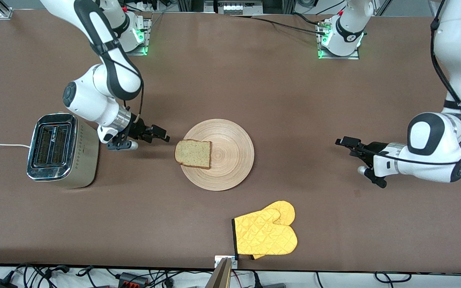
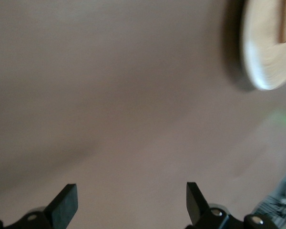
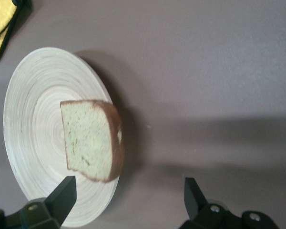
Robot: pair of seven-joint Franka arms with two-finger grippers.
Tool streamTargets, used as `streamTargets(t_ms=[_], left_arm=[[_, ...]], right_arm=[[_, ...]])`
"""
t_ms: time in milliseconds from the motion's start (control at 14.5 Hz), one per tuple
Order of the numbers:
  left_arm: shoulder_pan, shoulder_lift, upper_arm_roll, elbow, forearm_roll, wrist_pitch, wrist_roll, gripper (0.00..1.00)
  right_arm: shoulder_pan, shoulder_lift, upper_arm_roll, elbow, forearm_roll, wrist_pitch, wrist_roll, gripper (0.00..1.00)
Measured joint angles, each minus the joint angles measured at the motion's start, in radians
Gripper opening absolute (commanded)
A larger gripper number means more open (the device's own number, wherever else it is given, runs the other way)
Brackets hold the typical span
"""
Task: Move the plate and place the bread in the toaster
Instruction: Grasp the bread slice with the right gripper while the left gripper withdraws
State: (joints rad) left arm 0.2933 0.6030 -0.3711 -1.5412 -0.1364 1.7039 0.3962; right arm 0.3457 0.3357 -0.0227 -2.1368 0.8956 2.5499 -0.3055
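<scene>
The light-wood plate (image 1: 230, 160) lies mid-table. The bread (image 1: 193, 153), a square slice, rests on its rim toward the right arm's end. The chrome-topped toaster (image 1: 60, 150) stands at that end with both slots bare. My right gripper (image 1: 150, 138) hovers low between toaster and plate, open and holding nothing. In the right wrist view the right gripper (image 3: 128, 198) sits just short of the bread (image 3: 90, 140) and plate (image 3: 33, 119). My left gripper (image 1: 352, 156) is open over bare table toward the left arm's end. The left wrist view shows the left gripper (image 2: 132, 202) apart from the plate (image 2: 264, 52).
A yellow oven mitt (image 1: 266, 234) lies nearer the front camera than the plate, close to the table's front edge; its corner shows as the mitt (image 3: 0, 24) in the right wrist view. The toaster's white cord (image 1: 0, 145) runs off the table's end.
</scene>
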Motion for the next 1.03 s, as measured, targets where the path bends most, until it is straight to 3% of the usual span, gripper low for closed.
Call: streamTargets(t_ms=[481, 619, 756, 825, 1031], left_arm=[[-0.156, -0.034, -0.001, 0.006, 0.468, -0.026, -0.431, 1.0], [-0.215, -0.035, -0.002, 0.012, 0.494, -0.066, -0.525, 1.0], [-0.229, -0.039, -0.02, 0.053, 0.493, -0.131, -0.55, 1.0], [-0.223, -0.047, -0.036, 0.084, 0.48, -0.179, -0.551, 1.0], [-0.193, -0.118, -0.052, 0.152, 0.343, -0.276, -0.552, 1.0]], right_arm=[[-0.002, 0.092, 0.003, 0.11, 0.049, 0.0, -0.048, 1.0], [0.0, 0.118, 0.006, 0.136, 0.053, 0.0, -0.048, 1.0], [0.0, 0.143, 0.009, 0.145, 0.059, 0.0, -0.049, 0.87], [0.0, 0.153, 0.011, 0.146, 0.07, 0.0, -0.05, 0.85], [0.002, 0.175, 0.027, 0.147, 0.144, 0.0, -0.054, 0.69]])
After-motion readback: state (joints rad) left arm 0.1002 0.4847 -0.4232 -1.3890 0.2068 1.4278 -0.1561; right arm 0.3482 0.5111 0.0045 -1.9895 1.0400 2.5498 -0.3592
